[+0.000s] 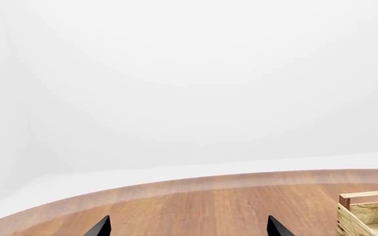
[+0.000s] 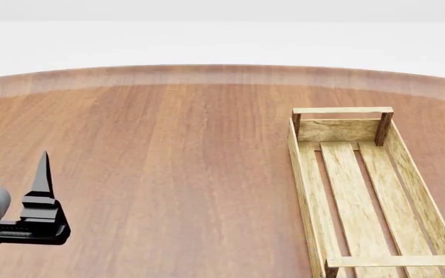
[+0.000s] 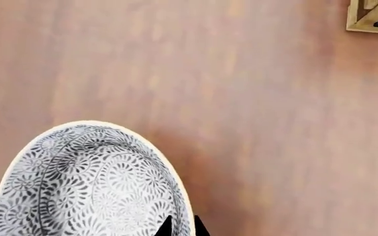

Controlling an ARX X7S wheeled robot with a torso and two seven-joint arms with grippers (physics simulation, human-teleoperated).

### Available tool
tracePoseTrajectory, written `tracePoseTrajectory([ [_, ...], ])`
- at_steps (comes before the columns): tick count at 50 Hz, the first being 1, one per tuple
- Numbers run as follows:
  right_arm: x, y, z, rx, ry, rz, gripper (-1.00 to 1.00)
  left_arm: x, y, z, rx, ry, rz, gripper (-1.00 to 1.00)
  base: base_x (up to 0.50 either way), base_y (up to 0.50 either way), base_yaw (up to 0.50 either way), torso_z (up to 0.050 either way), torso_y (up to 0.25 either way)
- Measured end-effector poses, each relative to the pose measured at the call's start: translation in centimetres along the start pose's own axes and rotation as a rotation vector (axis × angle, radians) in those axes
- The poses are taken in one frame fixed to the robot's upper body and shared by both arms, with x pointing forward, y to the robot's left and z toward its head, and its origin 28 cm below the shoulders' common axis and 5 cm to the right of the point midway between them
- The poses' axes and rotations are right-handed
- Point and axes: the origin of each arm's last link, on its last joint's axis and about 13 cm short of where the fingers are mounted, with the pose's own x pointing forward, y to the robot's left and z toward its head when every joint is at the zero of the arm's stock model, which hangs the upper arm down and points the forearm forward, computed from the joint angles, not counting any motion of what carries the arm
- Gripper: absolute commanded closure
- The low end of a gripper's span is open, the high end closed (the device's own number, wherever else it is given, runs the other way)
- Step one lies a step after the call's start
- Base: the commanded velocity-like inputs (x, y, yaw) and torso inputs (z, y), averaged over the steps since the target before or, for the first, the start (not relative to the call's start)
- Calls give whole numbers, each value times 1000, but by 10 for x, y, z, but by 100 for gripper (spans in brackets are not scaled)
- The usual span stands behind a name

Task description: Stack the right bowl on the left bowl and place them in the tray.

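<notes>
The light-wood slatted tray (image 2: pixel 358 191) lies on the wooden table at the right of the head view; a corner of it shows in the left wrist view (image 1: pixel 369 214) and in the right wrist view (image 3: pixel 375 17). A white bowl with a grey floral pattern (image 3: pixel 84 187) shows at the lower left of the right wrist view. My right gripper (image 3: pixel 181 228) is shut on its rim, one fingertip inside and one outside. No bowl shows in the head view. My left gripper (image 1: pixel 187 228) is open and empty above the table, and it shows at the head view's left (image 2: pixel 43 179).
The round wooden table (image 2: pixel 168 162) has its far edge curving in front of a white floor and wall. Bare wood lies between my left gripper and the tray.
</notes>
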Motion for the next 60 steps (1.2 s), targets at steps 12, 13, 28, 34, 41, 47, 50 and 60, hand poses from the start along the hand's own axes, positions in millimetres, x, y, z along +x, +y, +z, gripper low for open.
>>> tracePoseTrajectory([
  [12,-12,3,3,-6,-57,99,100,0,0,0,0,-1,1,-100,0,0,0,0,0],
  [13,-13,3,4,-5,-60,106,100,0,0,0,1,-1,1,-100,0,0,0,0,0],
  [28,-32,5,24,33,-138,169,100,0,0,2,-1,-6,1,-100,0,0,0,0,0],
  [34,-42,8,43,53,-173,172,100,0,0,3,0,-9,-1,-100,0,0,0,0,0],
  [41,-52,12,64,58,-211,179,100,0,-1,4,1,-11,-3,-100,0,0,0,0,0],
  [47,-58,16,76,50,-234,191,100,0,-2,5,2,-13,-6,-100,0,0,0,0,0],
  [50,-59,19,82,45,-240,201,100,0,-2,5,3,-14,-8,-100,0,0,0,0,0],
  [60,-52,37,107,34,-237,251,100,1,-3,7,3,-18,-13,-100,0,0,0,0,1],
])
